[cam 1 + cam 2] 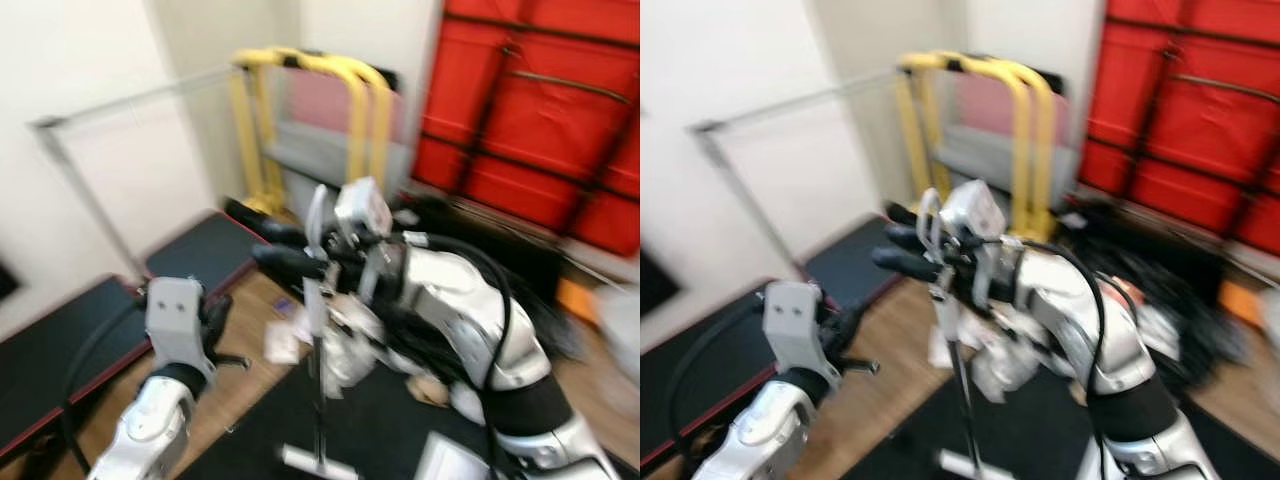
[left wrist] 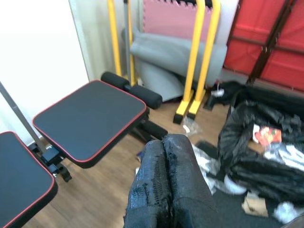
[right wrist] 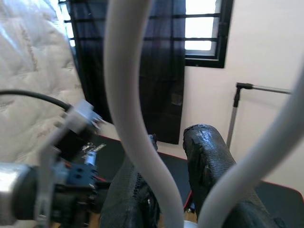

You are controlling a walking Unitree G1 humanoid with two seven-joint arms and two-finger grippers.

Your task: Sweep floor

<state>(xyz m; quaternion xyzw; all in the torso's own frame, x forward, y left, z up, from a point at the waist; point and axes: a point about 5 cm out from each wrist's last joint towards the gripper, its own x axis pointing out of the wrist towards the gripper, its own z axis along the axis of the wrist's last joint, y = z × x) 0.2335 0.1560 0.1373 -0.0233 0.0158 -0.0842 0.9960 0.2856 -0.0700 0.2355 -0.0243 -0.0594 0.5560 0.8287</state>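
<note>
At frame center, the right gripper [image 1: 290,262] clamps the looped top of the upright broom handle [image 1: 316,330], head at bottom center; the left gripper [image 2: 164,183], shut and empty, hovers lower left.

The wooden floor [image 2: 107,190] carries everything here. The landmark is the yellow frame [image 2: 202,57], which stands on the floor against the back wall. Beside the frame's feet, a grey rolled mat [image 2: 166,57] leans low behind it. On the frame's near side, a padded bench [image 2: 90,118] with black, red-edged pads stands on the wood, its black rollers pointing toward the frame. To the other side of the frame, a heap of black plastic bags [image 2: 259,147] lies on the floor, with white crumpled paper scraps [image 2: 209,166] scattered at its edge. Nearer the camera than the frame, a dark mat [image 1: 370,420] covers the wood, and a pale broom head [image 1: 318,462] rests on it.
</note>
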